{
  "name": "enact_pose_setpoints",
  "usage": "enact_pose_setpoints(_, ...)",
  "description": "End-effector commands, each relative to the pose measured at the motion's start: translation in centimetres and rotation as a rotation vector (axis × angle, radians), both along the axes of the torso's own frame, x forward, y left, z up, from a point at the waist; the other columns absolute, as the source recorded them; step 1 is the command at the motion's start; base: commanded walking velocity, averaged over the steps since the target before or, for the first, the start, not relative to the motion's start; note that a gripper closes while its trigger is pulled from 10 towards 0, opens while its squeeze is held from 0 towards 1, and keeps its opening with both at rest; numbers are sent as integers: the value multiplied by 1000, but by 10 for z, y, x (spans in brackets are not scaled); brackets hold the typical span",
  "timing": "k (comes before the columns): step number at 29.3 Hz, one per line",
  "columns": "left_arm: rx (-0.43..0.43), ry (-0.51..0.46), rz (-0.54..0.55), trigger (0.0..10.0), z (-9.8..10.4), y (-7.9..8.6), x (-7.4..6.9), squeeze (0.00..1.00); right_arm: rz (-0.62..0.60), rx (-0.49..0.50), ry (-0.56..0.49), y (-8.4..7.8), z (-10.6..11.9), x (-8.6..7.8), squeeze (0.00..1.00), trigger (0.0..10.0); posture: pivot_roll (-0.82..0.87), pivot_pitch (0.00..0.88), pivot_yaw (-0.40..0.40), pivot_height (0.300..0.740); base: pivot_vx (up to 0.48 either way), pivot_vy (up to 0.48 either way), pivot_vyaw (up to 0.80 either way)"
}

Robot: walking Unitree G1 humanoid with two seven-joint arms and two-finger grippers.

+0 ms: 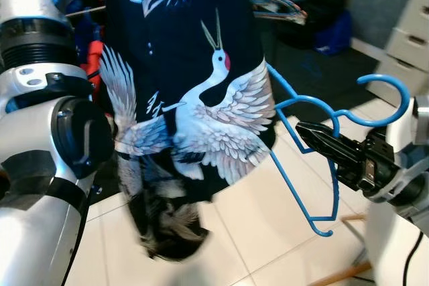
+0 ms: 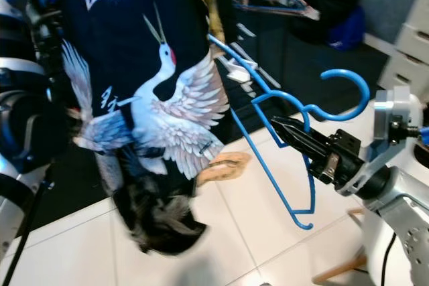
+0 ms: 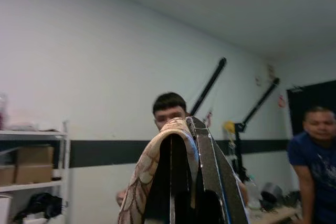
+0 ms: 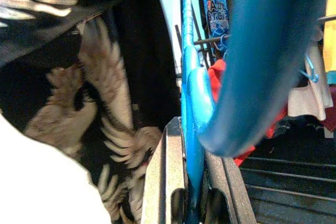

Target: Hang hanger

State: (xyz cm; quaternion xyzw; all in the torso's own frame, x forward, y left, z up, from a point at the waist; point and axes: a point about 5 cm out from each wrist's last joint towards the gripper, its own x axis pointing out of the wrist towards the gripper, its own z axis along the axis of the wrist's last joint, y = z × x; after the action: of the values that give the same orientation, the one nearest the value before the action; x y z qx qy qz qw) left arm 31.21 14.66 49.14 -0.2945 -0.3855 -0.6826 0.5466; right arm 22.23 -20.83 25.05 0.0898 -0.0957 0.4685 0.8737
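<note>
Right wrist view: blue hanger (image 4: 193, 129) clamped between right gripper (image 4: 185, 182) jaws.

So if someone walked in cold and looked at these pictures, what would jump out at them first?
The dark garment printed with white cranes hangs large across the middle of the head views, its fabric pinched in the left hand, seen in the left wrist view. To its right, the right hand is shut on the bright blue plastic hanger, whose hook curls up above that arm over the white tiled floor.
</note>
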Motion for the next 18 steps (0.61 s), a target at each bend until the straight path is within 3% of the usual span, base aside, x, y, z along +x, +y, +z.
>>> enact_pose_setpoints(1, -27, -60, 14, 10000, 3, 12, -8, 0, 47, -9, 0, 6, -1, -5, 0, 10000, -48, 85, 122, 740, 0, 0, 0)
enact_pose_setpoints(8, -30, -49, 6, 10000, -1, 13, -9, 0, 50, -6, 7, 7, -2, -6, 0, 10000, -49, 85, 120, 740, 0, 0, 0)
enact_pose_setpoints(18, -82, -111, -83, 10000, 2, 16, -18, 0, 121, -21, 39, 9, -6, -14, 0, 10000, -47, 87, 119, 740, 0, 0, 0)
